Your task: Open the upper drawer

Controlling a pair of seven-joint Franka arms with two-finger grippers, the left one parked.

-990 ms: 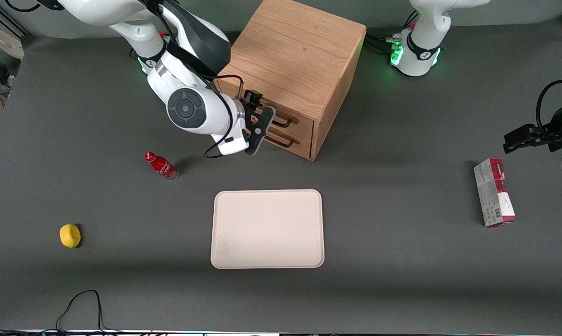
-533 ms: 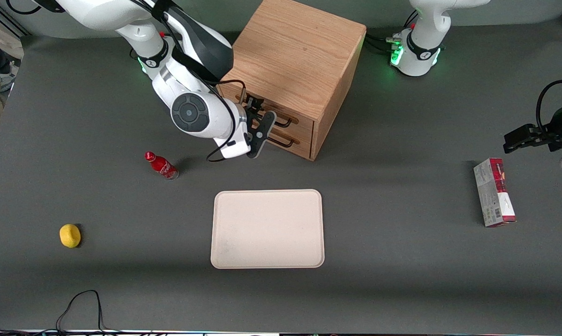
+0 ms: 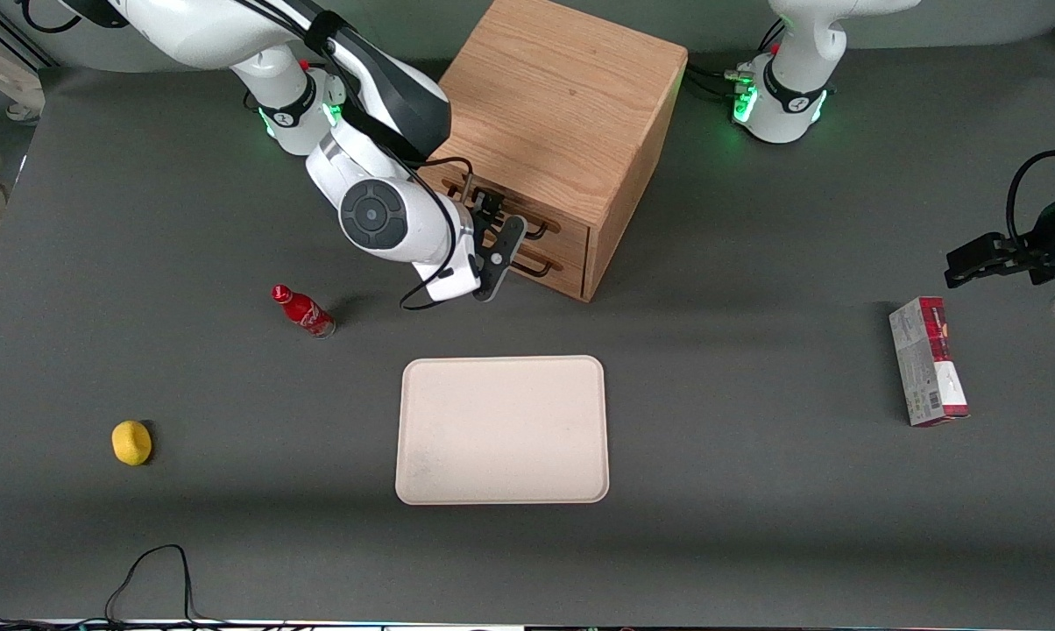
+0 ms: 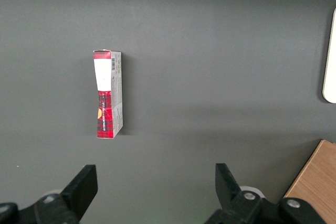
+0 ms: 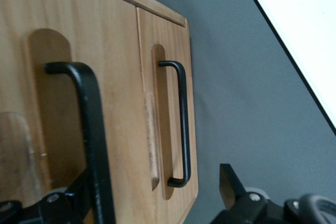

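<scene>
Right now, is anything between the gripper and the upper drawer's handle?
No. In the right wrist view the gripper is open, with the upper drawer handle running between its fingers; nothing else intervenes.

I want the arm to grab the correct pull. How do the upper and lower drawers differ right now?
The upper drawer sits above the lower drawer. The gripper is at the upper drawer's handle, while the lower drawer's handle stands free. Both are shut, light oak, with matching black wire handles.
</scene>
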